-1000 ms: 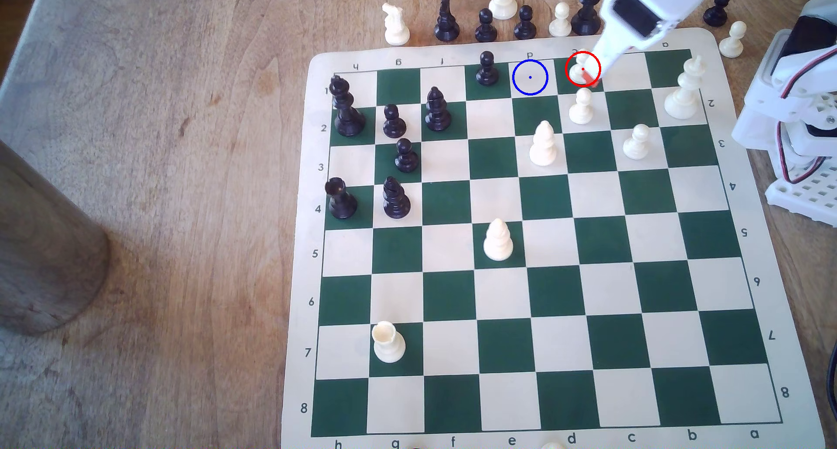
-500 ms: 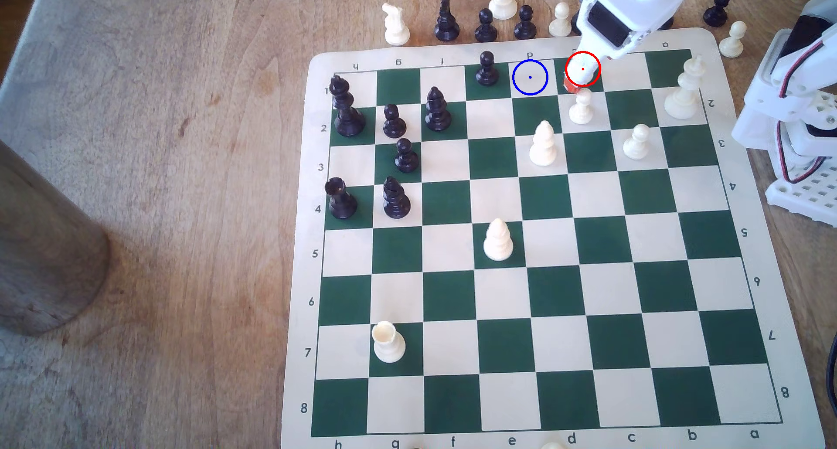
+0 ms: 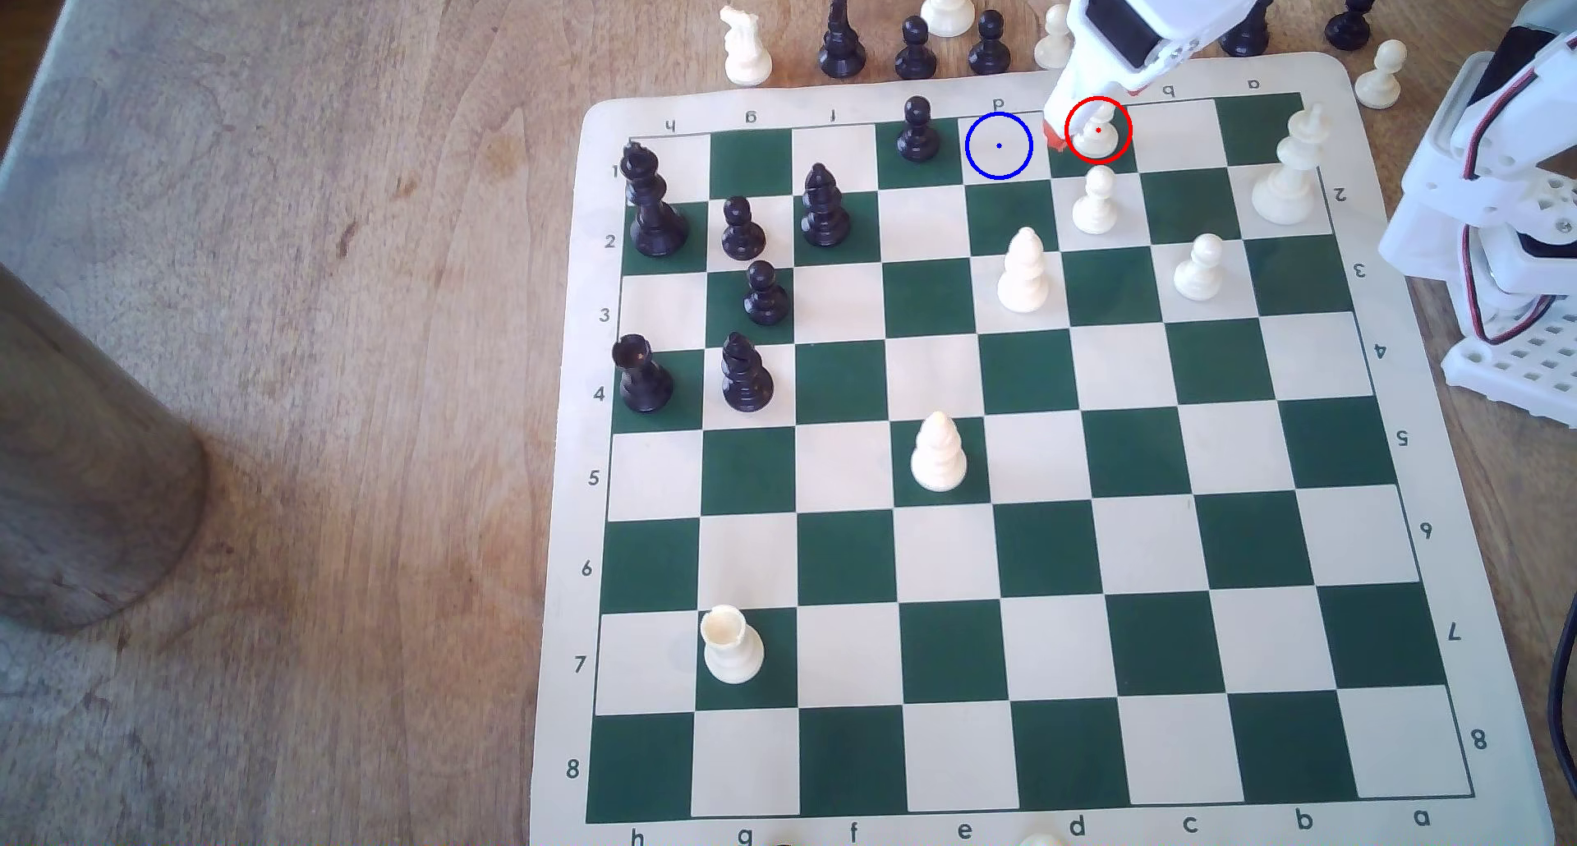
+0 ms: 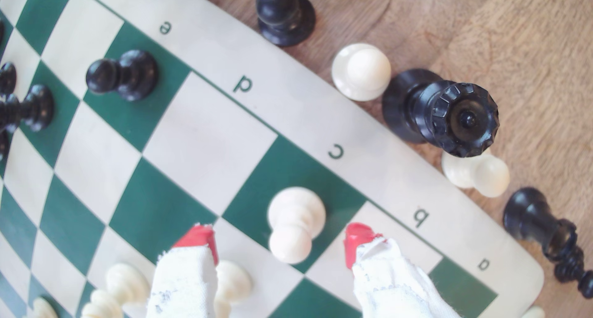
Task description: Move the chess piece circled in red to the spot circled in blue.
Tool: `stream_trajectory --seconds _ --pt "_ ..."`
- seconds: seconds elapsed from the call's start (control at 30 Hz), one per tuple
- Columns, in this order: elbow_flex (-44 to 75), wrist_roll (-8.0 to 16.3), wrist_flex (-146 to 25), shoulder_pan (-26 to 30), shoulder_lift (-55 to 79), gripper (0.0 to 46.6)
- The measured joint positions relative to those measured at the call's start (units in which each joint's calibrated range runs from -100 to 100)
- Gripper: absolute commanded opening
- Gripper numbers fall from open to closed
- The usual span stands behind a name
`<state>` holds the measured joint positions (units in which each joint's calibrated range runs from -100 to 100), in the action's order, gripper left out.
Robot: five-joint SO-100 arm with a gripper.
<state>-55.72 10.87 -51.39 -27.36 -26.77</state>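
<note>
The chess piece circled in red (image 3: 1096, 134) is a small cream pawn standing upright on a dark green square at the board's far edge. In the wrist view this pawn (image 4: 293, 221) stands between my two red-tipped, cloth-wrapped fingers (image 4: 199, 241), with a gap on each side. My gripper (image 3: 1077, 132) is open and comes down on the pawn from the far side. The spot circled in blue (image 3: 998, 145) is the bare cream square one to the exterior view's left of the pawn; the same square (image 4: 205, 148) lies beyond the fingertips.
A second cream pawn (image 3: 1095, 202) stands one square nearer, and a black pawn (image 3: 917, 129) stands just past the blue ring. Captured pieces line the far edge of the board, among them a tall black queen (image 4: 455, 119). The arm's base (image 3: 1502, 215) stands at the exterior view's right.
My gripper has swung towards the exterior view's left, from beside the ringed pawn to straddling it. The pawn has stayed on its square.
</note>
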Motion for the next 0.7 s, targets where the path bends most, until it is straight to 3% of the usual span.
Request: stream_trajectory --seconds 0.43,0.7 --pt "0.0 0.6 3.3 1.2 2.5 20.4" --pt "0.0 0.6 4.6 1.9 3.5 11.8"
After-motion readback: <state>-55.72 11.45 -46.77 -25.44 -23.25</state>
